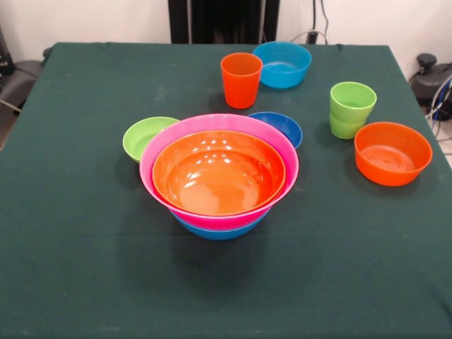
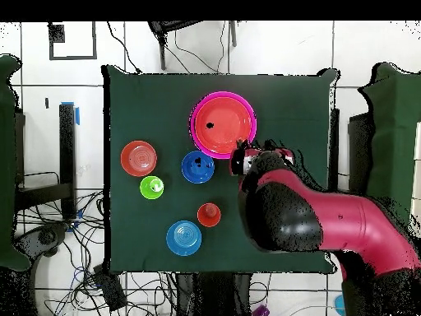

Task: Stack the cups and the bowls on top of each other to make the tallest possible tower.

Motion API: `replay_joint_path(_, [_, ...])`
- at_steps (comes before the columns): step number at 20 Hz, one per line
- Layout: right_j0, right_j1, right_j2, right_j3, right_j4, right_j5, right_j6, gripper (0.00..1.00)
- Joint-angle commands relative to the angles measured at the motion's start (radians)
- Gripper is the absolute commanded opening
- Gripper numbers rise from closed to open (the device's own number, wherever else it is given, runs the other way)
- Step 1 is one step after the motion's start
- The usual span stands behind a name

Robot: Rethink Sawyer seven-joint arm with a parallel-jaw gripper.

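The tower is a low pile: a large orange bowl (image 1: 219,173) nested in a large pink bowl (image 1: 150,157) over a large blue bowl (image 1: 219,232). It also shows in the overhead view (image 2: 223,124). Around it stand a lime green bowl (image 1: 148,137), a dark blue bowl (image 1: 281,126), an orange cup (image 1: 241,80), a light blue bowl (image 1: 282,64), two stacked lime green cups (image 1: 352,109) and a smaller orange bowl (image 1: 393,152). The front view shows no arm. In the overhead view the red arm (image 2: 296,210) reaches over the table edge, its end (image 2: 245,158) beside the tower, hiding the green bowl.
The overhead view also shows the dark blue bowl (image 2: 197,167), smaller orange bowl (image 2: 138,158), green cups (image 2: 151,188), orange cup (image 2: 209,215) and light blue bowl (image 2: 183,238). The dark green tablecloth (image 1: 85,268) covers the table. Cables lie on the floor around it.
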Motion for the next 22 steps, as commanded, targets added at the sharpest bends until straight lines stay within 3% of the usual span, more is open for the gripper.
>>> replay_joint_path(1, [0.043,0.171,-0.024,0.023,-0.171,-0.055,-0.047,1.00])
replay_joint_path(4, [0.067,0.227,-0.047,-0.031,-0.223,-0.079,-0.039,1.00])
replay_joint_path(9, [0.058,0.295,-0.017,-0.124,-0.248,-0.080,-0.053,1.00])
replay_joint_path(13, [0.046,0.416,0.027,-0.226,-0.286,-0.057,-0.122,1.00])
replay_joint_path(22, [0.021,0.511,0.098,-0.287,-0.331,-0.054,-0.126,1.00])
